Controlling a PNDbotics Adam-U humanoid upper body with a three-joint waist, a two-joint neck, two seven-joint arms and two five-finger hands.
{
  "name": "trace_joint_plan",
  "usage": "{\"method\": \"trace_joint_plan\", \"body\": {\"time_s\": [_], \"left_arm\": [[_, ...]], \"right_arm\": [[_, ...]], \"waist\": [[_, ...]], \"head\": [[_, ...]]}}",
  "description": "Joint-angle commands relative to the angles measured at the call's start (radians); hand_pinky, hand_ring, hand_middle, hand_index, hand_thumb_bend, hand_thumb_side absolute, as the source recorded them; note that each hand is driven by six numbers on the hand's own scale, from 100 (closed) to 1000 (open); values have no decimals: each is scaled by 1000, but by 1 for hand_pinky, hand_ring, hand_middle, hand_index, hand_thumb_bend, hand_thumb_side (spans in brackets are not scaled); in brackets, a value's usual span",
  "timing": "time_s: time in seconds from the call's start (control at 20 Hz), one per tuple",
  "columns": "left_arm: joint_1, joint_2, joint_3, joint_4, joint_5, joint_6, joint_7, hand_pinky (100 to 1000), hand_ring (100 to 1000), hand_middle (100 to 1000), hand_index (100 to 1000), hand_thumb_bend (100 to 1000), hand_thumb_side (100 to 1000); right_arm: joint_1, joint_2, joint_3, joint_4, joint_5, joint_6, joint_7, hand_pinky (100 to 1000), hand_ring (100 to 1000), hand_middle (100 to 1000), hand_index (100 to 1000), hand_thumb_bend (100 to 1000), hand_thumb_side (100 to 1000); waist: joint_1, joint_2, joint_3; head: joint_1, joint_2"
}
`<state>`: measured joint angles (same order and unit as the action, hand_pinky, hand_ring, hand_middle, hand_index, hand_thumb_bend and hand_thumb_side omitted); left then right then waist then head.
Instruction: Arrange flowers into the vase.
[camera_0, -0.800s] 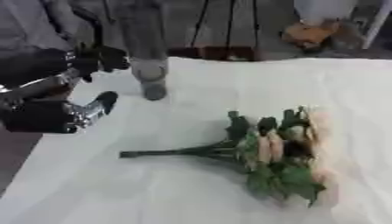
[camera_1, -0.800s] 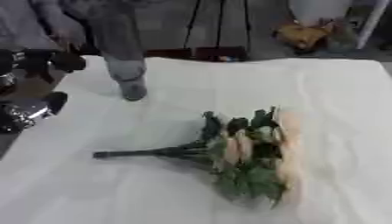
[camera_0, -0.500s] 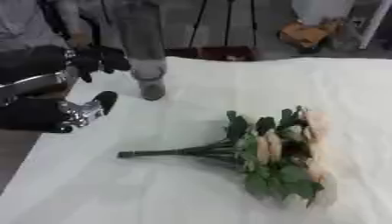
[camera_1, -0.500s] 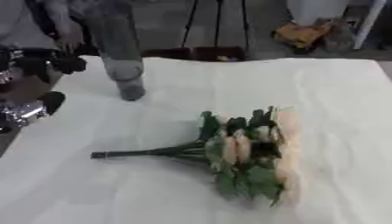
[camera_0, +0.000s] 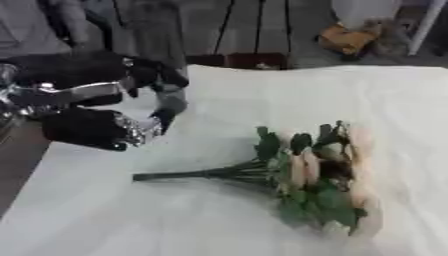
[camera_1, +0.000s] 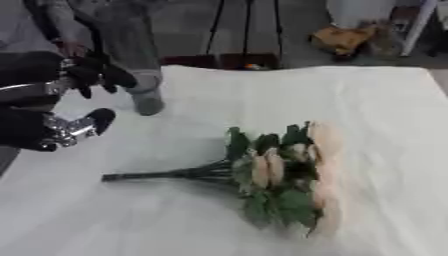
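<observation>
Since the earlier frames nothing on the table has shifted; my left hand (camera_0: 131, 131) has only drifted slightly, while the bouquet (camera_0: 302, 177) lies as before. It rests on its side on the white tablecloth (camera_0: 105, 220) at centre right, stems (camera_0: 188, 174) pointing toward the left edge, pale blooms toward the right. I judge it light, soft and easily crushed at the heads, so the bundled stems are where I should grip. At middle left that hand hovers off the cloth, fingers relaxed and holding nothing. Farther back, at upper left, the grey vase (camera_1: 147, 97) stands upright, a dark hand (camera_1: 98, 75) blurred against it; I cannot tell its fingers.
</observation>
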<state>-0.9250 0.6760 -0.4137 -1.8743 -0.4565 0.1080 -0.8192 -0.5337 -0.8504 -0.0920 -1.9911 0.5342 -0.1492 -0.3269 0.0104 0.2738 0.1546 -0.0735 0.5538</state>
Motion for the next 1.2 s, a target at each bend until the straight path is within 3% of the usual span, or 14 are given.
{"method": "trace_joint_plan", "body": {"time_s": [0.05,0.55,0.85,1.2], "left_arm": [[-19,10,9,-2,-3,0,-4,729,870,942,1000,100,1000],[-26,-15,2,9,0,7,-7,724,867,940,1000,100,1000],[-62,-65,-55,88,18,39,-14,739,885,964,1000,100,1000],[-89,-116,-100,146,3,30,-19,759,900,979,1000,126,1000]], "right_arm": [[-13,-21,-10,-9,-5,1,0,847,913,905,930,317,1000],[-14,-18,-9,-9,-6,2,1,848,913,904,929,315,1000],[-16,-15,-7,-9,-7,1,5,848,913,903,929,314,1000],[-17,-12,-6,-9,-9,1,7,848,912,901,928,318,1000]], "waist": [[14,-34,-1],[15,-35,-4],[17,-39,-7],[19,-38,-7]], "head": [[-4,-6],[-5,-10],[-2,-11],[-1,-9]]}}
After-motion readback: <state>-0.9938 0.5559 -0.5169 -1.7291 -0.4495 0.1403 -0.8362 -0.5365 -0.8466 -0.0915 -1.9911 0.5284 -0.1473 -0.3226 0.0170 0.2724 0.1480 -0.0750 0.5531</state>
